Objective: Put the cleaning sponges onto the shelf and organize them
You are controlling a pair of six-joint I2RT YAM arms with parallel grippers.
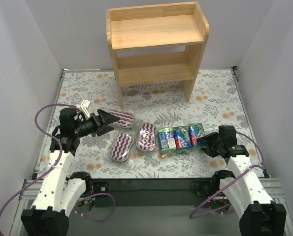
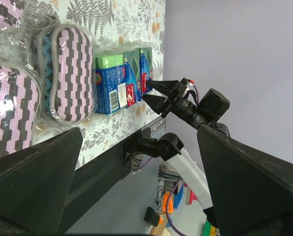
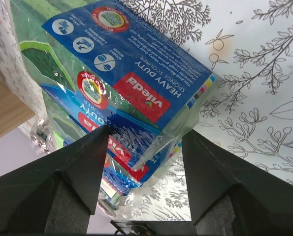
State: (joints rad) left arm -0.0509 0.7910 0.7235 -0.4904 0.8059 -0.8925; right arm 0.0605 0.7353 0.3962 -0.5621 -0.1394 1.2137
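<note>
Top external view: nearest, the right gripper (image 1: 204, 142) straddles the end of the rightmost printed pack (image 1: 197, 132); whether it pinches it, I cannot tell. The left gripper (image 1: 109, 123), fingers wide apart, has its tips high in the air, only overlapping a striped pad (image 1: 122, 119) in the view. Between them on the flowered table (image 1: 215, 98) lie a second pad (image 1: 121, 147), a third pad (image 1: 146, 136), a left pack (image 1: 166, 138) and a middle pack (image 1: 182, 137). Farthest stands the shelf (image 1: 158, 30), its left front leg close to the back striped pad.
</note>
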